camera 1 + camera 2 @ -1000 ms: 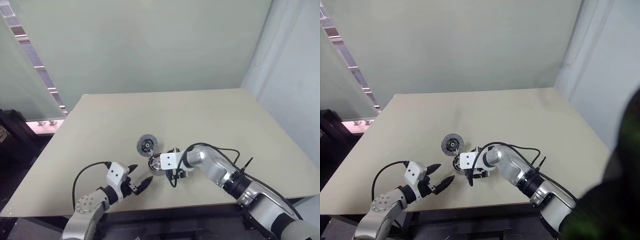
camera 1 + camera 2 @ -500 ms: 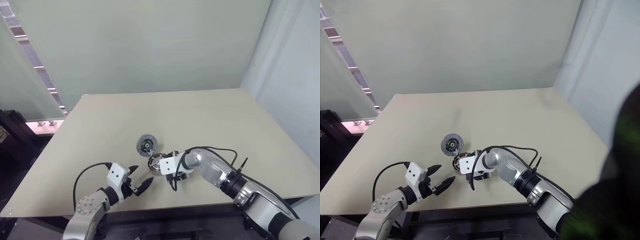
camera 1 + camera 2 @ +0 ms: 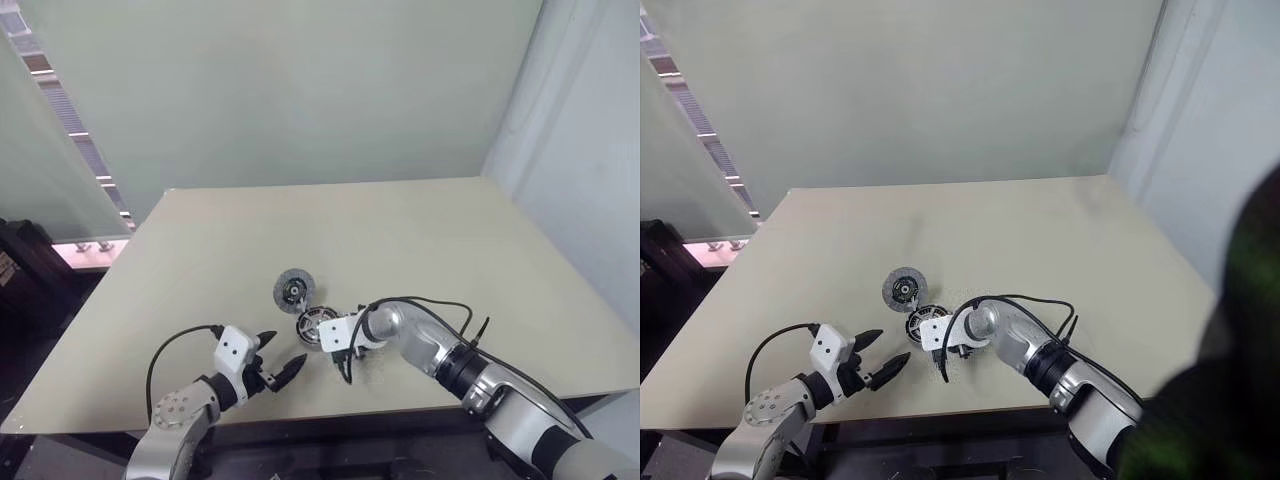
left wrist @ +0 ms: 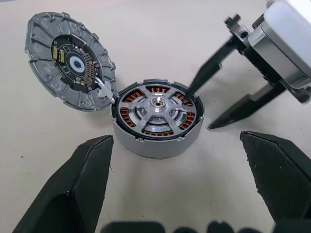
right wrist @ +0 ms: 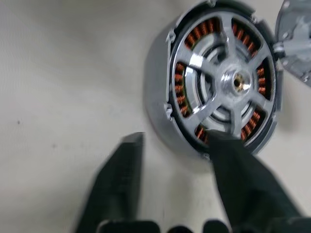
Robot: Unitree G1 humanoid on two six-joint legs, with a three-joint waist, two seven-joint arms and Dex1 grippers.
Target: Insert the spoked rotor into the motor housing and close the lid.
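The motor housing (image 4: 158, 138) stands on the table with its copper windings showing. The spoked rotor (image 4: 156, 103) sits inside it, its silver spokes meeting at the hub. The grey lid (image 4: 70, 60) stands tilted open, joined to the housing's rim on the far side. My right gripper (image 4: 199, 110) comes down over the housing's edge. One fingertip (image 5: 210, 138) rests on the rotor's rim. The other finger (image 5: 127, 160) stands just outside the housing's wall, so the jaws are apart. My left gripper (image 3: 283, 350) is wide open and empty, a short way in front of the housing.
The beige table (image 3: 400, 230) stretches bare behind and to the right of the parts. Its front edge runs close below both grippers. A black cable (image 3: 430, 300) loops over my right forearm. A glass partition (image 3: 50, 150) stands off the table's left side.
My right forearm has sunk lower toward the table beside the housing. The housing, the open lid and my left gripper have kept still.
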